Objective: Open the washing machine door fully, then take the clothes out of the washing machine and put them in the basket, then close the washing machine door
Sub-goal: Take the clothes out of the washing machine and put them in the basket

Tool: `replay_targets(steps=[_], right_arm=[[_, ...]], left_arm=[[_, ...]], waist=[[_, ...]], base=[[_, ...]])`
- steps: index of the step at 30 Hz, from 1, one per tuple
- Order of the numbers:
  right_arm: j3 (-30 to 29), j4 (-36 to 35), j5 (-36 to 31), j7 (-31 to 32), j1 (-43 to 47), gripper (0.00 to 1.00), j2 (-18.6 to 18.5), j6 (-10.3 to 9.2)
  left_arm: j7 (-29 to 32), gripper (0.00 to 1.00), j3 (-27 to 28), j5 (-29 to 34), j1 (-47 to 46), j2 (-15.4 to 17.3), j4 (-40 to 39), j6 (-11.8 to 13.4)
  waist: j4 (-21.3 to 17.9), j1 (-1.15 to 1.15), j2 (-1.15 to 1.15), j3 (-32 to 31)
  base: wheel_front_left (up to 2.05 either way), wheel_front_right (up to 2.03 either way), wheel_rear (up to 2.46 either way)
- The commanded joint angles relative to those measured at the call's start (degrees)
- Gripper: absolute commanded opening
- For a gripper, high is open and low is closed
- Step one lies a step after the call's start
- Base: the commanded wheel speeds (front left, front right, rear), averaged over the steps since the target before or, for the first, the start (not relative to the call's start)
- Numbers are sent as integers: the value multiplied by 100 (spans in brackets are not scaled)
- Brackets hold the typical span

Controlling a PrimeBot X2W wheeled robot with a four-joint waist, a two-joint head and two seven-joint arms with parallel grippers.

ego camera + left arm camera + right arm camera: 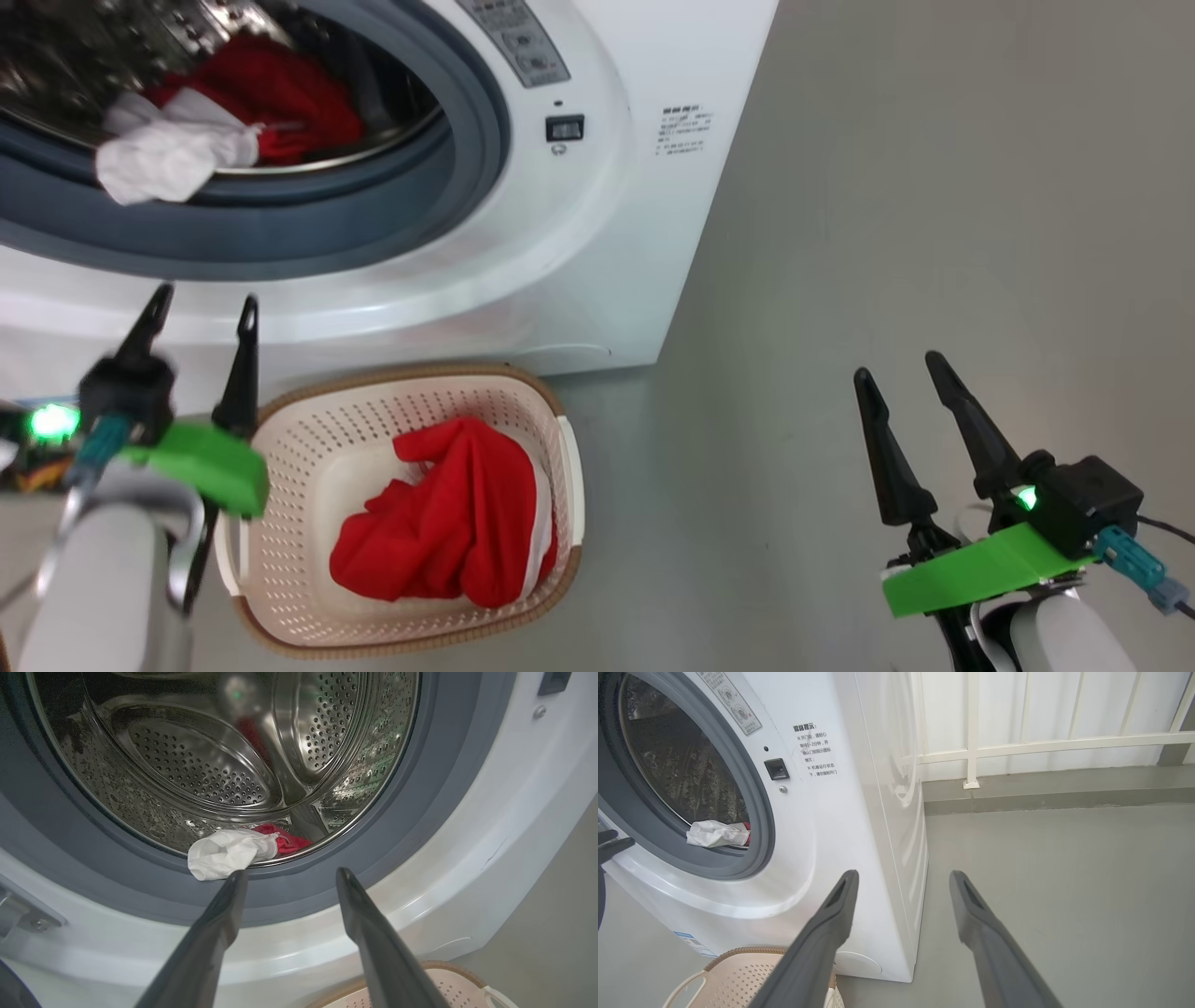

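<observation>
Across the smooth grey rubber gasket (pixel 289 896) slumps a crumpled white cloth (pixel 224 854).

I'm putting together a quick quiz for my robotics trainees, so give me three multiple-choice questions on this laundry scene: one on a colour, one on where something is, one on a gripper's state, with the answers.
1. What colour is the garment lying in the basket?
A) blue
B) red
C) green

2. Where is the white cloth?
A) draped over the drum's front edge onto the grey gasket
B) in the basket
C) on the floor

3. How does the left gripper stand?
A) shut on the white cloth
B) shut on the basket's rim
C) open and empty

Answers:
1 B: bright red fabric lies in the basket's middle.
2 A: it hangs out at the bottom of the machine's opening.
3 C: its two fingers stand apart with nothing between them.
</observation>
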Motion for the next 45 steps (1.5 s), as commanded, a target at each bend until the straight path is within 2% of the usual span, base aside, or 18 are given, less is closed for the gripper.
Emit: replay_targets(steps=[1, 9, 24, 37, 45], right_arm=[[141, -162, 41, -37, -147, 100, -2, 28], [226, -173, 184, -37, -348, 100, -1, 28], [284, -247, 372, -37, -625, 100, -1, 28], [368, -315, 496, -37, -793, 100, -1, 28], [411, -338, 552, -37, -841, 100, -1, 28]], left_arm=[[30, 100, 106, 134, -229, 255, -13, 59], [530, 100, -542, 928, -1606, 563, 1070, 208], [1170, 100, -1186, 1642, -3561, 1000, 2891, 315], [1225, 100, -1490, 1819, -4448, 1222, 3945, 409], [1274, 100, -1597, 1831, -4641, 1312, 4206, 610]], waist=[[-51, 0, 0, 157], [-143, 0, 0, 422], [-385, 0, 0, 928], [-636, 0, 0, 1325], [-739, 0, 0, 1438]], base=[[0, 0, 0], [0, 0, 0], [0, 0, 0], [0, 0, 0], [0, 0, 0]])
